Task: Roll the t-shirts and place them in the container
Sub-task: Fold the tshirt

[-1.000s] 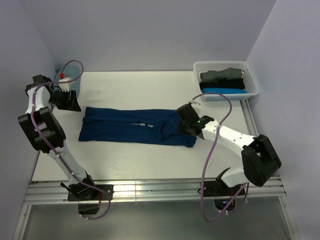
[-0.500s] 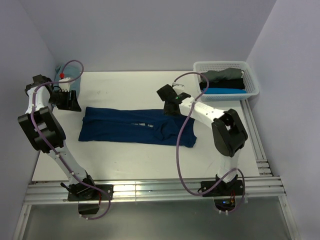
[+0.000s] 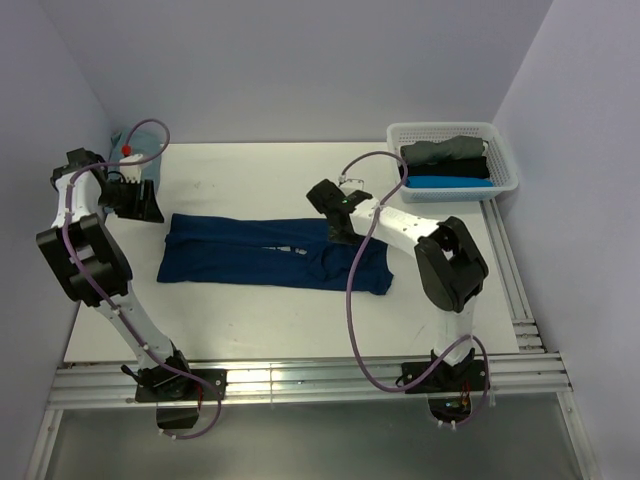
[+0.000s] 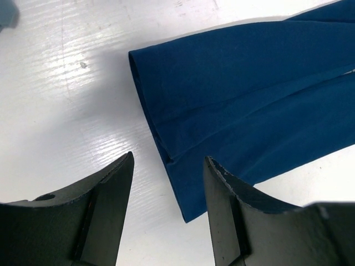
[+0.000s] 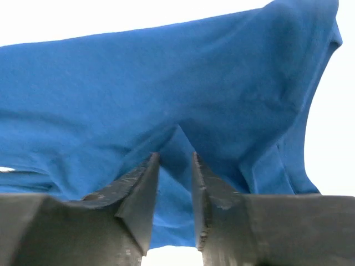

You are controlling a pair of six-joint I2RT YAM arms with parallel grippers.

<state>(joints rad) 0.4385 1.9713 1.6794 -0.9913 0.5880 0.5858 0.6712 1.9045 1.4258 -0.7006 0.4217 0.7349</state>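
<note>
Table [image 3: 260, 320] on the near side of the navy t-shirt [image 3: 240, 250]: open passage. Far side: open up to the white lattice basket [image 3: 503, 165]. Right arm [image 3: 400, 222] overhangs the shirt's right end.

No legible txt, labels or nos. in any view.

left arm [image 3: 95, 262]: folded high at the far left side, wrist bent downward | left gripper [image 4: 169, 160]: fingers [image 4: 111, 194] spread wide apart | right arm [image 3: 450, 270]: elbow raised, forearm reaches left toward the centre | right gripper [image 5: 175, 158]: fingers [image 5: 141, 188] almost together, empty above the t-shirt [image 5: 166, 83]
</note>
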